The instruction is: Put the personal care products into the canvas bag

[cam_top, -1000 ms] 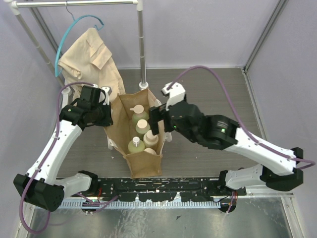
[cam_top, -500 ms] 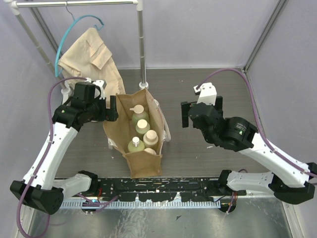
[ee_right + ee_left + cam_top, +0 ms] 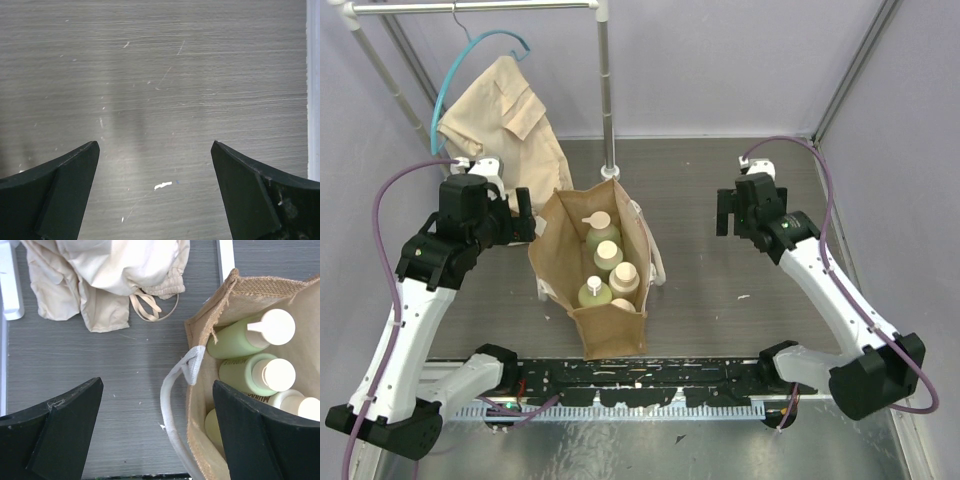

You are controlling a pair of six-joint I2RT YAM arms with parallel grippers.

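The tan canvas bag (image 3: 558, 262) stands open mid-table, its whitish strap handle (image 3: 171, 390) drooping on the left. Inside stand the personal care products: olive-green bottles (image 3: 601, 232) (image 3: 594, 292) with cream caps and a beige-peach bottle (image 3: 624, 278). The left wrist view shows two green bottles (image 3: 239, 339) (image 3: 244, 375) and a peach one (image 3: 296, 403) inside the bag's wall (image 3: 201, 342). My left gripper (image 3: 525, 218) (image 3: 156, 386) hovers open just left of the bag, holding nothing. My right gripper (image 3: 740, 222) (image 3: 155, 145) is open over bare table, well right of the bag.
A beige shirt (image 3: 505, 115) (image 3: 105, 270) on a teal hanger (image 3: 480, 50) hangs from a rack at the back left. The rack's pole (image 3: 607, 90) stands just behind the bag. Walls close in both sides, and a black rail (image 3: 640, 385) lines the near edge.
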